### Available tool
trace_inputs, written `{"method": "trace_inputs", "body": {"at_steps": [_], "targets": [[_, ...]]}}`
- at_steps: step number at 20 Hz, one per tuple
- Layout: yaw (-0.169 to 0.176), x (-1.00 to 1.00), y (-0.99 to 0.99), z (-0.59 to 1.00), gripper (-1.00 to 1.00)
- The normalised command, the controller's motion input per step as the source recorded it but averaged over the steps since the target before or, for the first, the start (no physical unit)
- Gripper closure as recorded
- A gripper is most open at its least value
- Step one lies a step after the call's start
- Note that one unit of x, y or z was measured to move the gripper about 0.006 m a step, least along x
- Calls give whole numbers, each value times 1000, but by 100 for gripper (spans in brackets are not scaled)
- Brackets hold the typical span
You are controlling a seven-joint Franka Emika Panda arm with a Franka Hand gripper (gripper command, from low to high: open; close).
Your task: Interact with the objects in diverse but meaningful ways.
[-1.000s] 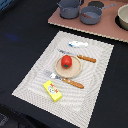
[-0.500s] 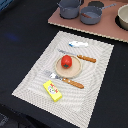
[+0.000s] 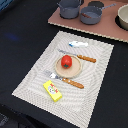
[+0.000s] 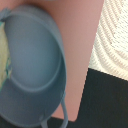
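Place setting on the black table [image 3: 20, 45], hand not visible in either view.

One round red tomato [image 3: 66, 61] on one tan wooden plate [image 3: 70, 73]; two brown-handled pale-headed utensils, one [image 3: 78, 56] beyond the plate, one [image 3: 66, 80] nearer; one yellow rectangular block with red marks [image 3: 52, 90] by the striped placemat's [image 3: 95, 95] near edge. Two dark grey pots [image 3: 69, 7] [image 3: 92, 13] on the pink board [image 3: 107, 31]; a third vessel is cut off at the exterior view's right. Wrist view: a blurred grey pot [image 4: 32, 65] fills the left half of the frame. Hand state: cannot tell.

1 tomato [image 3: 66, 61], 1 yellow block [image 3: 52, 91], 2 brown-handled utensils [image 3: 76, 56], 2 grey pots [image 3: 69, 8], 1 plate [image 3: 75, 72]
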Motion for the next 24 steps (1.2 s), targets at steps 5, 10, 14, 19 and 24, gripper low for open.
{"method": "trace_inputs", "body": {"at_steps": [5,10,14,19,24], "targets": [[-192,568,-430,-214,-100],[-159,443,-523,-120,-100],[-145,404,-563,0,-100],[-148,405,-537,0,-100],[-144,425,-514,71,-100]]}}
